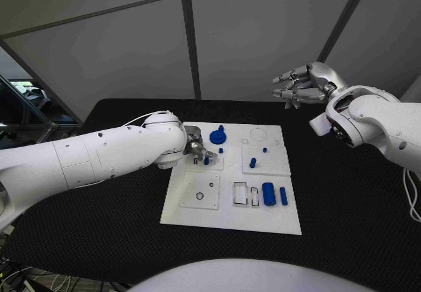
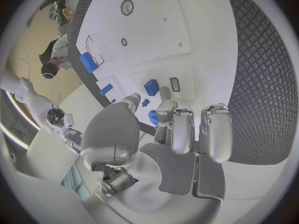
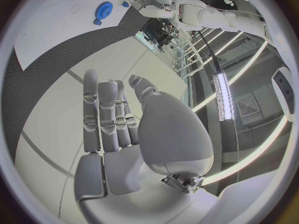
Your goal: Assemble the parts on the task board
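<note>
The left hand (image 1: 196,148) is empty above a small blue part (image 2: 153,117) near the task board's (image 1: 230,220) far-left corner, while the right hand (image 1: 303,84) hangs empty, fingers apart.

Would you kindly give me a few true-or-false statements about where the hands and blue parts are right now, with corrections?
1. The left hand is over the white task board, fingers above a small blue part. True.
2. The right hand grips a blue part. False: it is raised beyond the table's far edge, empty, fingers apart.
3. A round blue gear-like part lies on the board's far half. True.
4. The two blue upright cylinders lie off the board on the black table. False: they are on the board, near its right edge.
</note>
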Robot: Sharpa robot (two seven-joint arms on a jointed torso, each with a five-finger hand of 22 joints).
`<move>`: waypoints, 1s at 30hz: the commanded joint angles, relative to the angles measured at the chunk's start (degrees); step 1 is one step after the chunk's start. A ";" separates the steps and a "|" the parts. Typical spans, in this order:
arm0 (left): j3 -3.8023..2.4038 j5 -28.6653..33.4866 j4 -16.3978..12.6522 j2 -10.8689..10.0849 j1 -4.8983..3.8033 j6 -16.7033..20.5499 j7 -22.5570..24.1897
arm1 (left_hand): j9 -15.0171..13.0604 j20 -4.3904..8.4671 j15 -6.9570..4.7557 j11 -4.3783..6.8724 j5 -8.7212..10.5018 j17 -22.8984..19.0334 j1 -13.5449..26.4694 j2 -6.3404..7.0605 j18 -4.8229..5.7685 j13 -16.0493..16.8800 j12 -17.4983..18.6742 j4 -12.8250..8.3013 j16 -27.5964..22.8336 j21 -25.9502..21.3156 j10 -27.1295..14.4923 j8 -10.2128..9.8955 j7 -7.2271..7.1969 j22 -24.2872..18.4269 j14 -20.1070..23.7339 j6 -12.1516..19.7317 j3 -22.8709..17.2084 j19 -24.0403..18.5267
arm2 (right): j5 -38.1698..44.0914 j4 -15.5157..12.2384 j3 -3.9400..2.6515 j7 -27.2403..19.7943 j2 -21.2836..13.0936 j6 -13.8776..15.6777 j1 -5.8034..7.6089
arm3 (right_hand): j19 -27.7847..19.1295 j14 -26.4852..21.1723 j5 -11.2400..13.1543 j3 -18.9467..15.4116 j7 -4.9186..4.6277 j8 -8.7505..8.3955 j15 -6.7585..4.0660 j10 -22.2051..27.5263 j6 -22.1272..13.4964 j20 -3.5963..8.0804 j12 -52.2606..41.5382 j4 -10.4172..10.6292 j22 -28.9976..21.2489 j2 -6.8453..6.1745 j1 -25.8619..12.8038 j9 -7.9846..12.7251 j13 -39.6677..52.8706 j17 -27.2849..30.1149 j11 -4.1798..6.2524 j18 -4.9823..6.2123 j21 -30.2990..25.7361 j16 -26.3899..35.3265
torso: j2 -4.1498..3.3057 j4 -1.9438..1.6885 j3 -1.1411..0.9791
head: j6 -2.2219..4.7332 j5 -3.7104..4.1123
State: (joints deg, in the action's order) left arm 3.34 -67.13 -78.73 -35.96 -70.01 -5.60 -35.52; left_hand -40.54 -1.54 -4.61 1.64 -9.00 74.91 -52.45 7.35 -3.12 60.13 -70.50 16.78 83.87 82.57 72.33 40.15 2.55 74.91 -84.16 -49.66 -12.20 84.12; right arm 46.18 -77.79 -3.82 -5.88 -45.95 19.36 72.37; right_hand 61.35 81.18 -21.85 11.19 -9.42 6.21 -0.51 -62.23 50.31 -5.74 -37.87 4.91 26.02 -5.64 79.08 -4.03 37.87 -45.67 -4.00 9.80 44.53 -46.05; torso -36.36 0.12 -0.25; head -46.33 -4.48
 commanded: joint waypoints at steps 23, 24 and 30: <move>-8.76 0.89 9.56 0.76 -3.95 -9.61 0.22 | 7.91 -1.59 1.96 -3.00 -0.13 8.98 -9.19 -3.33 0.35 -5.71 3.54 -0.11 -0.61 -1.83 -4.44 -9.16 3.24 2.32 -3.93 5.20 10.10 1.27 | 0.14 0.61 -0.02 -0.09 0.11 -0.41 0.12 | 0.11 0.00 -0.29 0.32 -0.17 0.20 0.14 0.15 -0.55 -0.04 0.25 0.19 -0.11 -0.34 0.05 0.01 -0.13 0.24 -0.21 0.69 -0.47 0.72 | -0.08 0.16 -0.01 | 0.48 -0.22; -8.70 0.89 10.89 1.28 -4.08 -9.55 0.29 | 8.10 -1.62 1.98 -3.02 -0.13 8.98 -9.21 -3.36 0.35 -5.73 3.53 -0.11 -0.61 -1.81 -4.44 -9.27 3.26 2.35 -3.93 5.15 10.28 1.28 | 0.14 0.62 -0.02 -0.08 0.16 -0.42 0.12 | 0.11 0.00 -0.29 0.32 -0.17 0.20 0.14 0.15 -0.55 -0.04 0.25 0.19 -0.11 -0.34 0.05 0.01 -0.13 0.24 -0.21 0.69 -0.47 0.72 | -0.10 0.25 -0.01 | 0.52 -0.37; -8.52 0.62 15.48 3.14 -4.37 -10.07 0.39 | 9.11 -1.76 2.04 -3.06 -0.17 9.00 -9.51 -4.12 0.35 -5.58 3.26 -0.11 -0.58 -1.80 -4.27 -9.70 3.29 2.41 -3.94 4.48 11.00 1.30 | 0.14 0.62 -0.02 -0.08 0.24 -0.46 0.12 | 0.11 0.00 -0.29 0.32 -0.17 0.20 0.14 0.15 -0.55 -0.04 0.25 0.19 -0.11 -0.34 0.05 0.01 -0.13 0.24 -0.21 0.69 -0.47 0.72 | -0.31 0.58 0.09 | 0.80 -0.71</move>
State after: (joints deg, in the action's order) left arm -5.16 -66.72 -63.60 -33.01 -74.27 -13.73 -35.47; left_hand -31.47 -2.89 -2.86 -1.37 -9.00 74.91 -61.70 3.61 -3.12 54.48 -67.15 16.58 83.43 80.91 68.09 30.71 5.84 74.91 -84.05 -44.93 -1.57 84.02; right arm 46.23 -77.17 -3.82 -5.76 -45.74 19.15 72.37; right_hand 61.35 81.18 -21.83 11.34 -9.62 6.21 -0.51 -62.23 50.11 -5.74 -37.88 5.06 25.98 -5.64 79.08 -4.03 37.84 -45.45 -4.00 9.80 44.32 -45.47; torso -36.52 0.48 -0.26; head -45.64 -5.21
